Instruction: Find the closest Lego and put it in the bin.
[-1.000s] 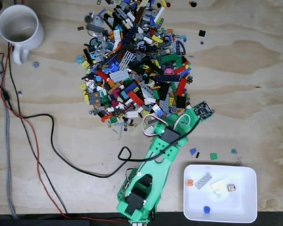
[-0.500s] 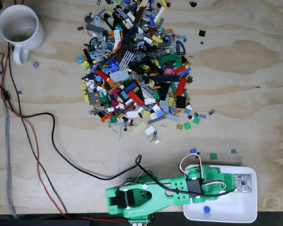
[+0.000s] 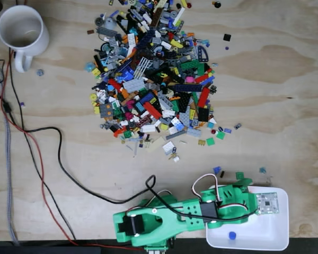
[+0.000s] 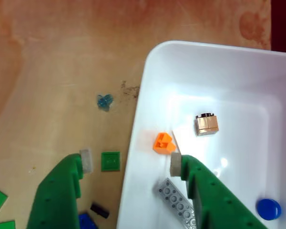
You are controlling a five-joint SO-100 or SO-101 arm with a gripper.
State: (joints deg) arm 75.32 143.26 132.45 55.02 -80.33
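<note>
The green gripper (image 4: 131,164) is being held spread and empty astride the white bin's (image 4: 257,57) rim (orange brick (image 4: 163,142) already inside); a clear lift is advised before returning to the Lego pile (image 3: 153,74).

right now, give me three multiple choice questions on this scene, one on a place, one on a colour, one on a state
1. Where is the orange piece?
A. inside the bin
B. on the table beside the mug
C. between the gripper fingers

2. What colour is the round piece in the bin's corner?
A. red
B. blue
C. yellow

3. How is the gripper in the wrist view?
A. shut on a brick
B. shut and empty
C. open, straddling the bin's wall

Answers:
1 A, it lies on the bin floor near the wall.
2 B, the wrist view shows it blue.
3 C, one finger is over the table and the other over the bin, with nothing between.
</note>
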